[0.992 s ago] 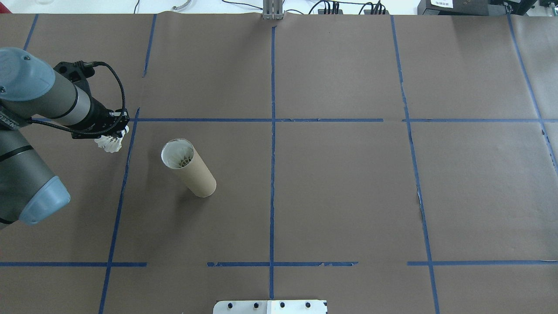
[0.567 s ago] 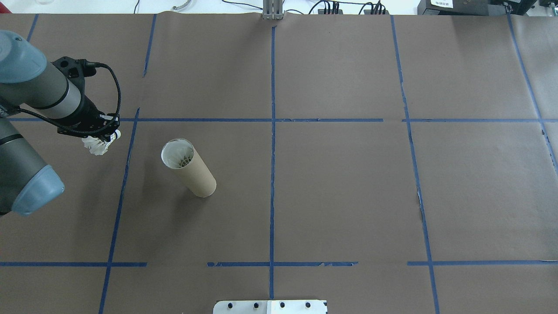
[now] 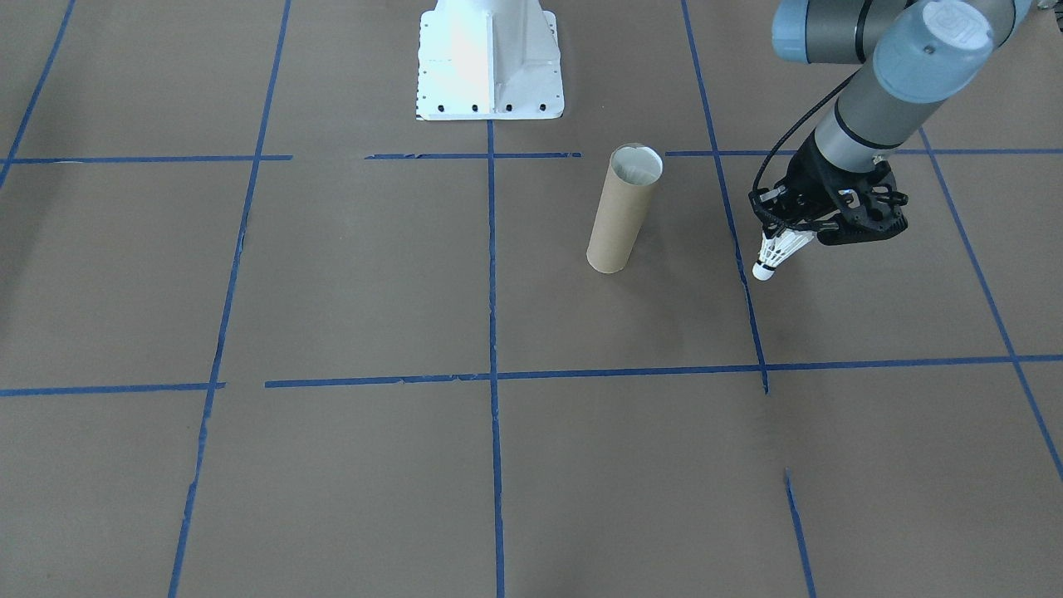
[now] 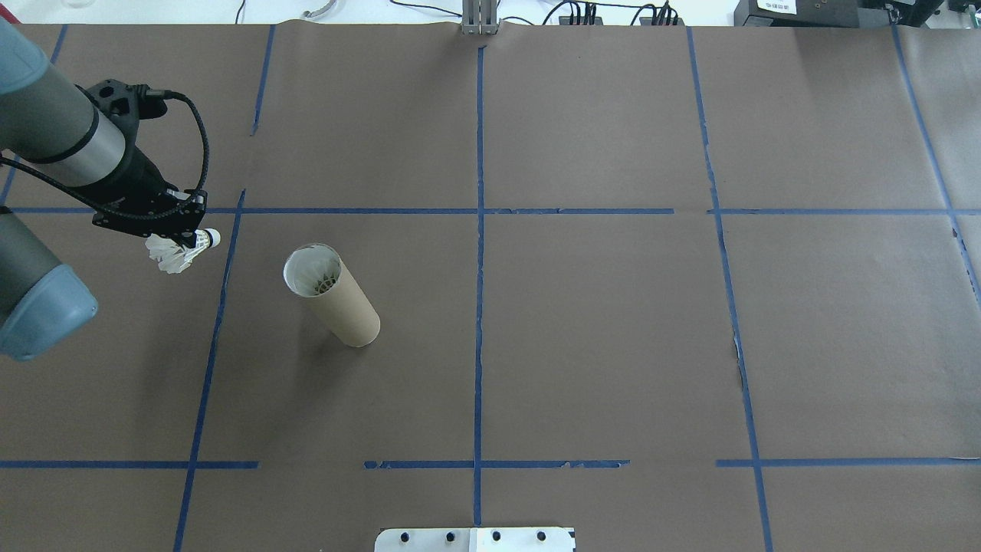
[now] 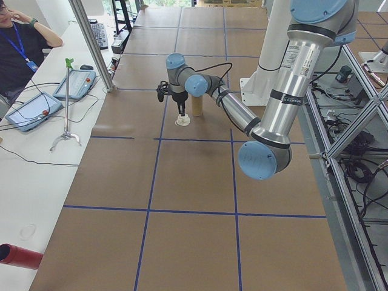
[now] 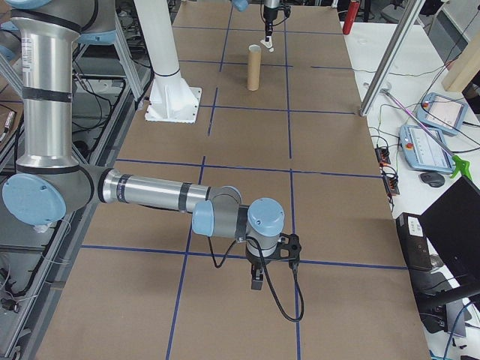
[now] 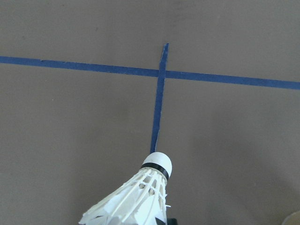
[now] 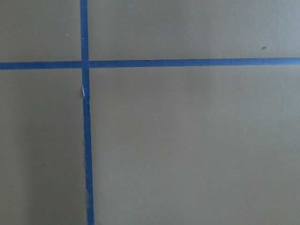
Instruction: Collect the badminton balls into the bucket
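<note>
While beside the bucket point(image 4: 331, 294), shuttlecock point(image 4: 178, 251) in left hand point(image 4: 170, 234).

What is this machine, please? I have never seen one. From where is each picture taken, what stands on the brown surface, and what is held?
These are two robot arms at a table covered in brown paper with blue tape lines. Two pictures look down from above, from opposite sides; two look along the table from its ends; two come from small cameras on the wrists. The left claw is closed on a white shuttlecock, cork tip pointing down and clear of the paper. Beside it stands a brown cardboard tube, open at the top. The right claw hangs over bare paper, far from both; whether it is open cannot be told.
</note>
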`<action>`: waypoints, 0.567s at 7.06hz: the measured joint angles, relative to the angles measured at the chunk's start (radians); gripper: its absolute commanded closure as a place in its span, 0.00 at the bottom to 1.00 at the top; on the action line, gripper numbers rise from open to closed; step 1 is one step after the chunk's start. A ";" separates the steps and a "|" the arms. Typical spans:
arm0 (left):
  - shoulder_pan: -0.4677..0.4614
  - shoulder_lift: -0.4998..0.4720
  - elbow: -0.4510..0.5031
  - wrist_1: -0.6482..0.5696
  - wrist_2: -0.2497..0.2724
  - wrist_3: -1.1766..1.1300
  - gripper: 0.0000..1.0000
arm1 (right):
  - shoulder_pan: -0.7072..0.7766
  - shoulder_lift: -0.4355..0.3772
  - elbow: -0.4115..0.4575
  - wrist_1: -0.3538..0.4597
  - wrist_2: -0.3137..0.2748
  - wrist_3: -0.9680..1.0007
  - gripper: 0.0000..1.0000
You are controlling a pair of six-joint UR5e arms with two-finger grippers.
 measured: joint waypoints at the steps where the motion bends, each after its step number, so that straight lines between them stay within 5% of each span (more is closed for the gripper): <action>1: -0.033 -0.016 -0.018 0.001 -0.067 -0.089 1.00 | 0.000 0.000 0.000 0.000 0.000 0.000 0.00; 4: -0.063 -0.062 -0.082 -0.003 -0.139 -0.535 1.00 | 0.000 -0.001 0.000 0.000 0.000 0.000 0.00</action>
